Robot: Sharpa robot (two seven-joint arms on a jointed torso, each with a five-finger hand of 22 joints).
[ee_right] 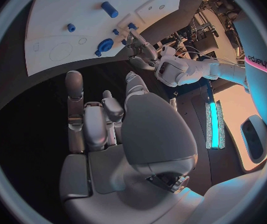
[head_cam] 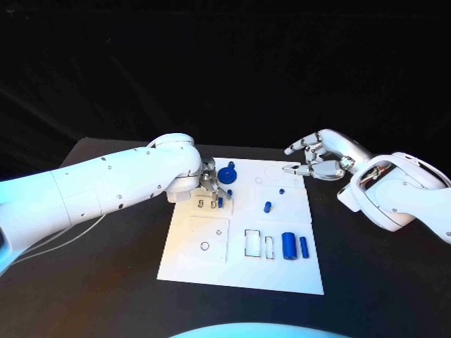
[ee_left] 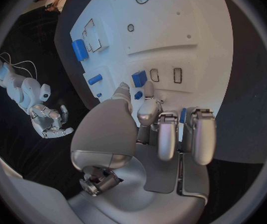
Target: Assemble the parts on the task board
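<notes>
The white task board [head_cam: 241,271] lies mid-table. My left hand [head_cam: 211,184] hangs over its far left part, fingertips down at a row of rectangular slots. In the left wrist view my left hand [ee_left: 152,119] has thumb and a finger apart near a small blue part [ee_left: 138,95] on the board, just short of a blue block [ee_left: 138,77] standing in a slot. A round blue knob [head_cam: 229,173] stands right beside this hand. My right hand [head_cam: 322,158] hovers off the board's far right corner, fingers loosely apart and holding nothing; in its wrist view the right hand [ee_right: 108,119] shows an empty palm.
Loose blue parts lie on the board: a short peg [head_cam: 267,207], a tiny piece [head_cam: 282,191], a thick cylinder [head_cam: 289,246] and a thin bar [head_cam: 304,246] near the right edge. Outlined empty slots [head_cam: 253,243] sit beside them. Black table [head_cam: 114,282] surrounds the board.
</notes>
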